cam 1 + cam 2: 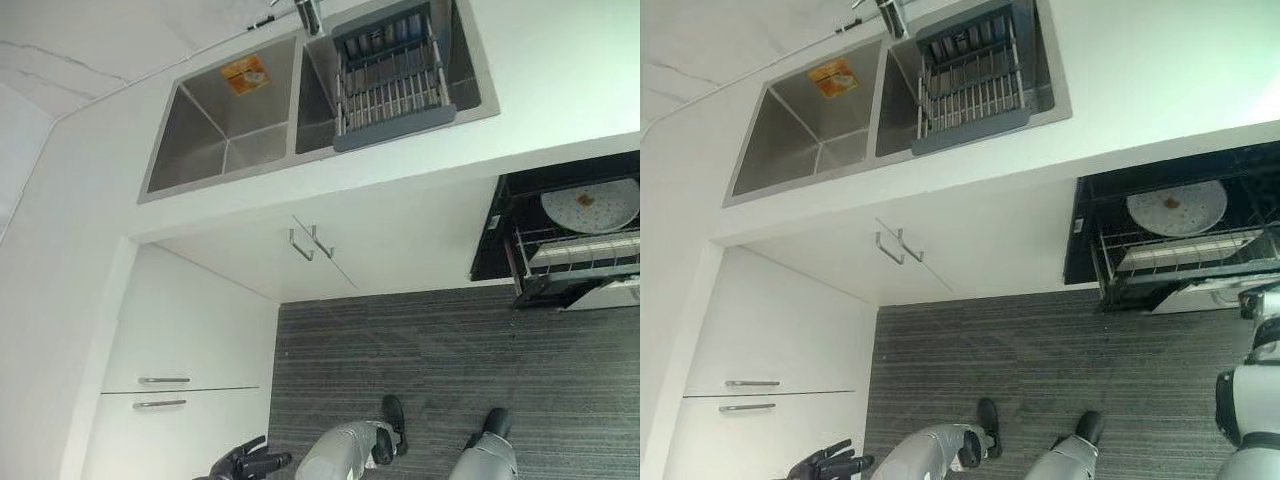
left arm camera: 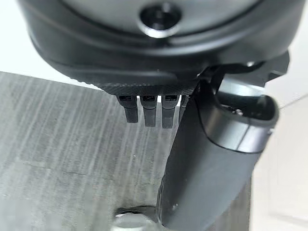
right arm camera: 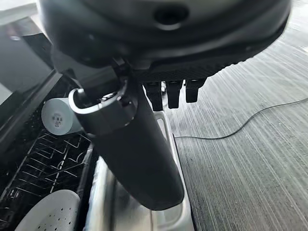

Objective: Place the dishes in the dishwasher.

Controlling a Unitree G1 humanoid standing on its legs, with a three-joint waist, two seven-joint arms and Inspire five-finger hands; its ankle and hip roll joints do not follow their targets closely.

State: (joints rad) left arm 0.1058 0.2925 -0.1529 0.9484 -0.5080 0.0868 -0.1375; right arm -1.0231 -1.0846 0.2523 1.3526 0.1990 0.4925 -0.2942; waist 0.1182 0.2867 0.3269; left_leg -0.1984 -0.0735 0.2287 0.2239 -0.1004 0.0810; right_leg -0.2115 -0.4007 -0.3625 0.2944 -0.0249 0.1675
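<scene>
hanging low by the white cabinet drawers, the left hand [image 1: 245, 464] has its fingers relaxed and holds nothing. the right hand [image 3: 163, 91] hovers over the pulled-out dishwasher rack [image 1: 580, 262], fingers straight and empty. one plate [image 1: 590, 204] already lies in the dishwasher, with a white cup [image 3: 60, 115] in the rack beside it. no dishes stand in the grey drainer basket [image 1: 392, 85] inside the sink [image 1: 225, 130] on the worktop [image 1: 560, 70]. the dishes are probably stiff, smooth and breakable, so each is best pinched at its rim, thumb opposing fingers.
</scene>
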